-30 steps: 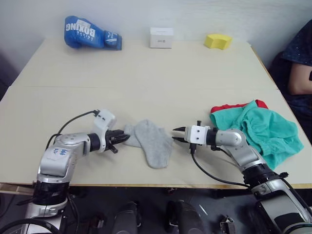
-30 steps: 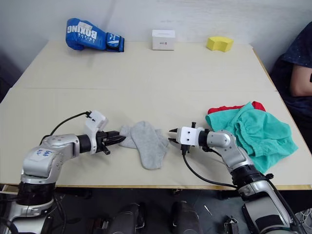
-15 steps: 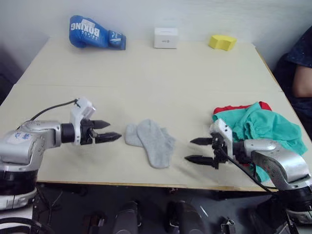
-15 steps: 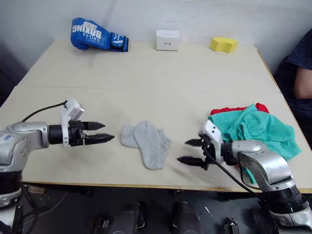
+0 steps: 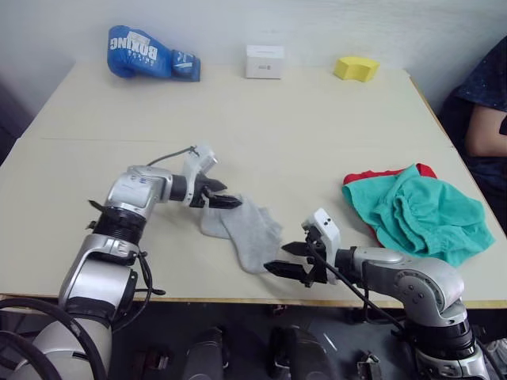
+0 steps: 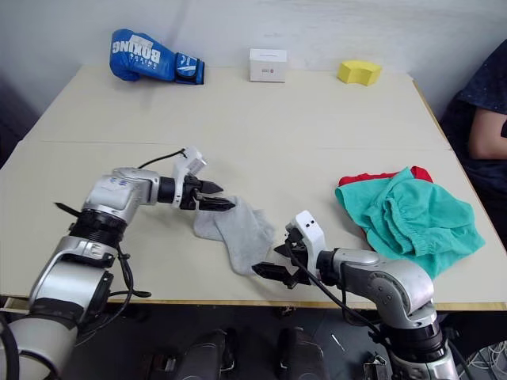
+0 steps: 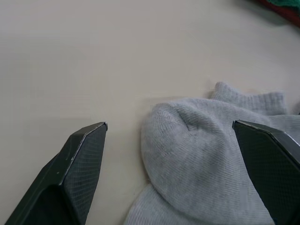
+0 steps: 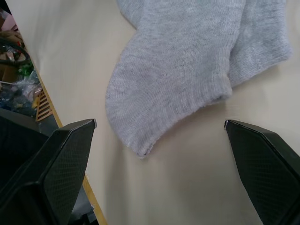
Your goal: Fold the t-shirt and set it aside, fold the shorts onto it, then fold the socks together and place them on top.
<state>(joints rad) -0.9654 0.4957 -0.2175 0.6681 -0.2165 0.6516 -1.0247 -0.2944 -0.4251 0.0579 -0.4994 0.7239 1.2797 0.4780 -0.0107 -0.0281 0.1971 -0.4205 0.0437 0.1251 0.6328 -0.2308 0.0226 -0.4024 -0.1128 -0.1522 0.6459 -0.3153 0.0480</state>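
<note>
Socks (image 5: 242, 227): light grey pair, lying overlapped and flat on the table (image 5: 261, 127) near its front edge, between the two arms. Left gripper (image 5: 221, 195): fingers spread, tips at the far-left end of the pair; in the left wrist view the sock toe sits between the two black fingers (image 7: 75, 164), one finger over bare table, the other over knit fabric. Contact with the fabric cannot be confirmed from these views. Right gripper (image 5: 285, 258): fingers wide apart, holding nothing, at the near-right end of the pair by the table's front edge; the right wrist view shows the lower sock's end lying in the span between the fingers (image 8: 56, 164), not pinched. Shorts (image 5: 416, 215): teal, loosely bunched rather than neatly flat, on the right side of the table, well apart from the socks. T-shirt (image 5: 379, 173): red, under the shorts, its far edge showing beyond them. Along the far edge of the table: blue boxing glove (image 5: 150, 54) at left, small white box (image 5: 264, 61) in the middle, yellow block (image 5: 355, 67) to the right. A person's arm (image 5: 482, 131) at the right border, beyond the table.
</note>
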